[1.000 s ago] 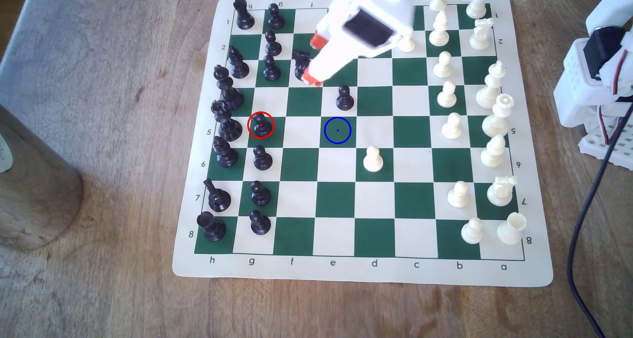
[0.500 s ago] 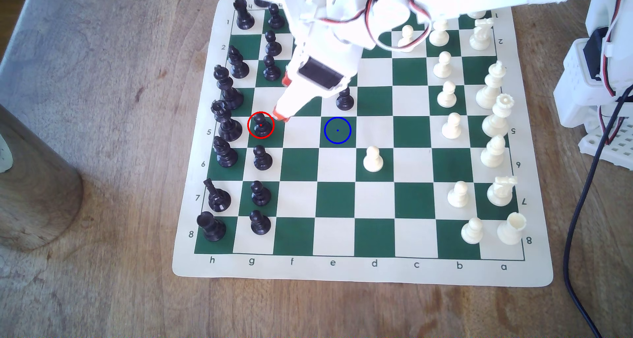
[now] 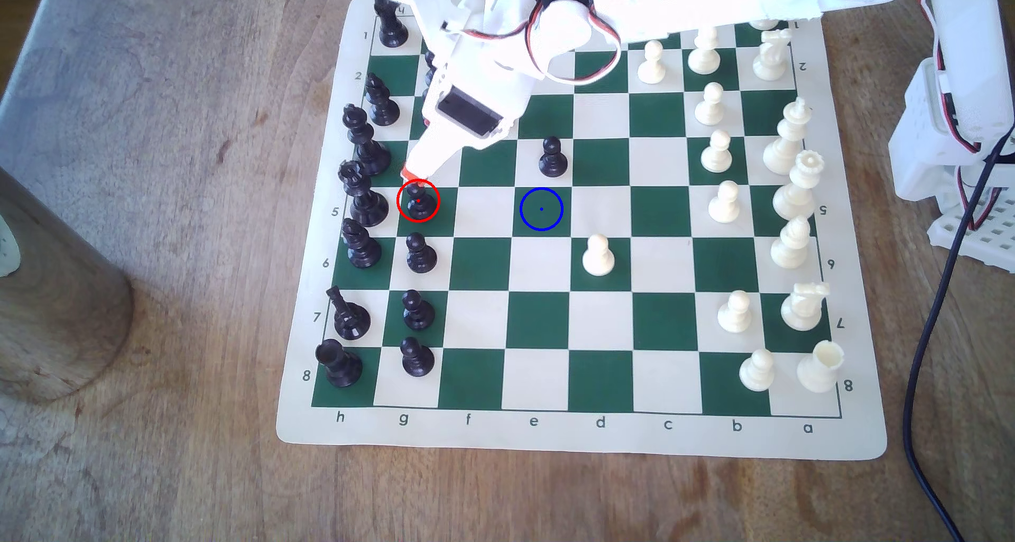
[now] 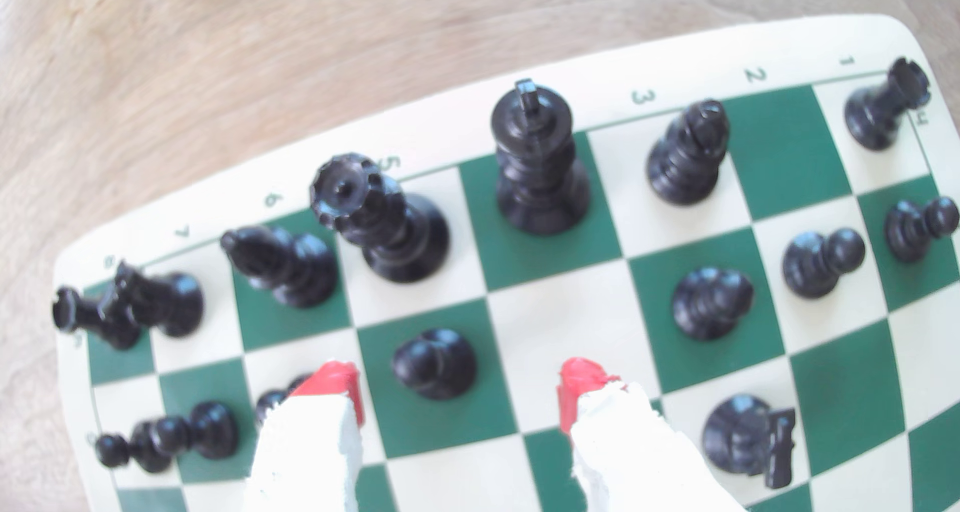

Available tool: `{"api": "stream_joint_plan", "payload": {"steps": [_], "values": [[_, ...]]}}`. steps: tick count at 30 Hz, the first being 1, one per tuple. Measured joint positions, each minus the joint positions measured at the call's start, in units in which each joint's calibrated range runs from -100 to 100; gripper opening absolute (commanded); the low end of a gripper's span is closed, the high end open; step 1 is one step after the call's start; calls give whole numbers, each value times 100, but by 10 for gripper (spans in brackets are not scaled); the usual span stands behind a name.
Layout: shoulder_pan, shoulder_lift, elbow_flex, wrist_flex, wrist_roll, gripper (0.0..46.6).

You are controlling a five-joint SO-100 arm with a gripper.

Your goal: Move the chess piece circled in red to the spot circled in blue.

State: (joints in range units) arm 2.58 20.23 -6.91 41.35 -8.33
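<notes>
The black pawn (image 3: 420, 204) ringed in red stands upright on a dark green square in file g, row 5, near the exterior view's left side of the chessboard (image 3: 582, 437). Just to its left in that view stands the black queen (image 3: 360, 196), and another black pawn (image 3: 420, 253) sits one square nearer the camera. The blue ring with its centre dot marks a bare green square (image 3: 541, 209) two files to the exterior view's right, in the same row; nothing stands on it. A lone black pawn (image 3: 552, 157) is on the white square just beyond that spot.

The white arm reaches in from the exterior view's upper right, and the gripper (image 3: 413, 175) with red tips hangs at the far edge of the red ring, right above the ringed pawn's head. In the wrist view the gripper (image 4: 460, 387) is spread wide, its two red fingertips (image 4: 332, 382) on either side of the pawn (image 4: 435, 362) with clear gaps, touching nothing. The pawn lies just ahead of the line between the tips. Beyond it the wrist view shows the black queen (image 4: 379, 216) and the black king (image 4: 537, 164).

White pieces line the exterior view's right side, with one white pawn (image 3: 597, 255) advanced toward the middle
</notes>
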Motion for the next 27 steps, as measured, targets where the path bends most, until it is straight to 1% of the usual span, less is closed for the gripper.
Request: {"api": "stream_joint_plan", "payload": {"steps": [4, 8, 15, 27], "values": [[0, 260, -226, -88, -68, 181], [0, 603, -624, -104, -171, 179], [-52, 712, -714, -104, -269, 179], [-251, 721, -714, -96, -317, 173]]}}
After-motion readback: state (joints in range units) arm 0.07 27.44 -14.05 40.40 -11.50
